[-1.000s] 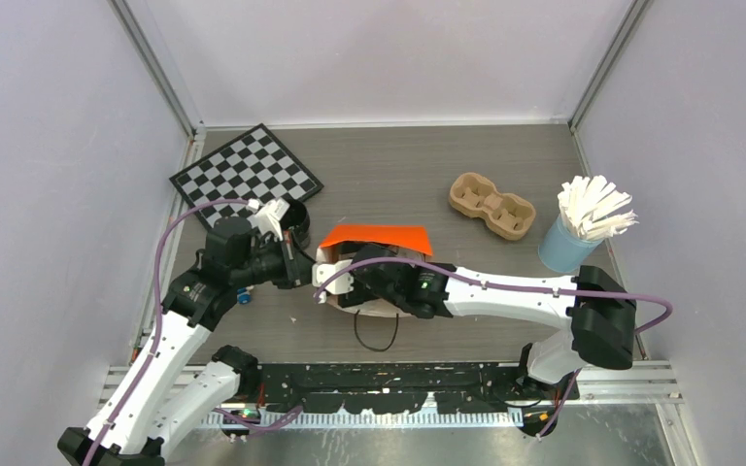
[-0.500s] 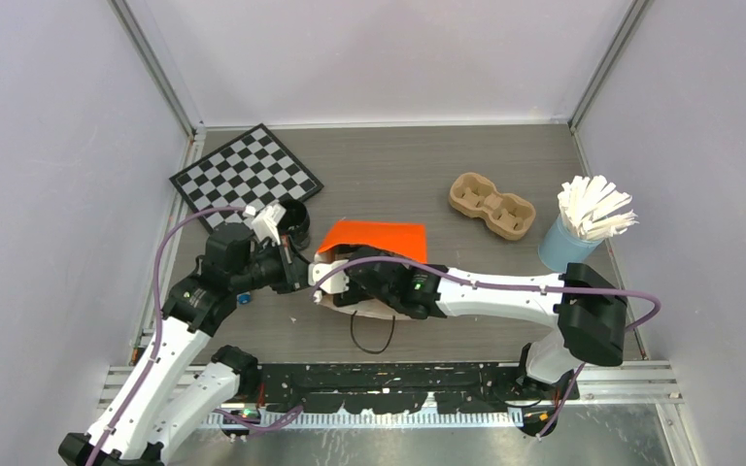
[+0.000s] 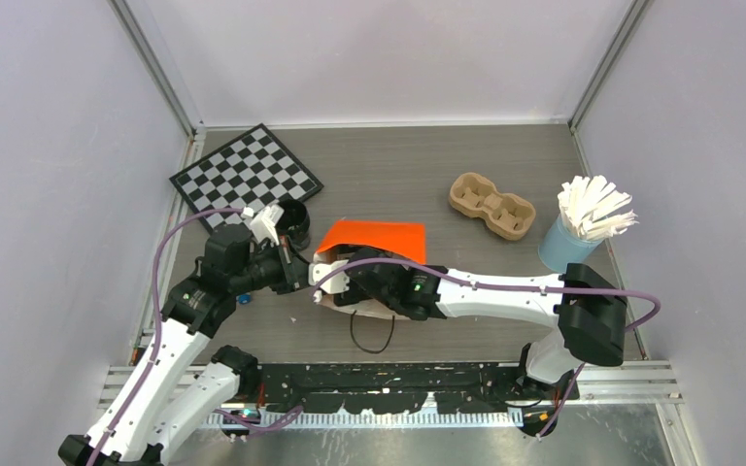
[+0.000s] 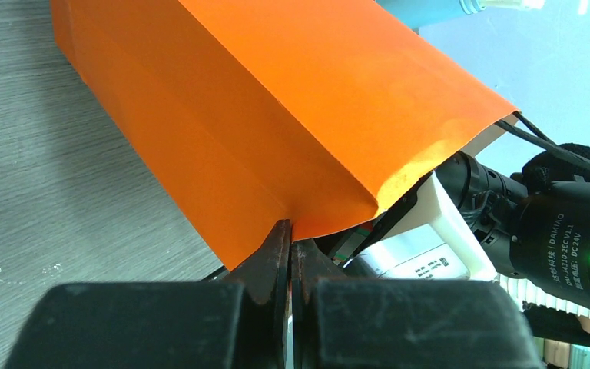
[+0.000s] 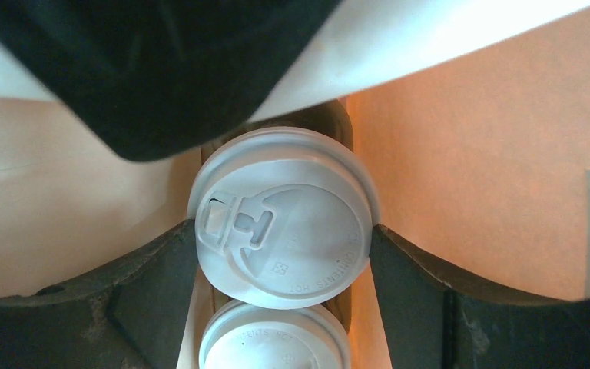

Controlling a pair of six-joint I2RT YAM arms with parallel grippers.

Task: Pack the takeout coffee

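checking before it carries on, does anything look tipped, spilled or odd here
The orange bag stands upright, its rim pinched by the left pincer. Inside, the right pincer grips the takeout coffee at its lid, with a second white lid right beside it. No spill shows.

Grey table (image 3: 389,160) — checkerboard (image 3: 246,175), orange bag (image 3: 374,238), cardboard carrier (image 3: 491,205), blue cup (image 3: 565,248) of sticks

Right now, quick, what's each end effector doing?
Left end effector: closed, pinching the orange bag by its edge.
Right end effector: inside the bag, closed on the takeout coffee at its lid.
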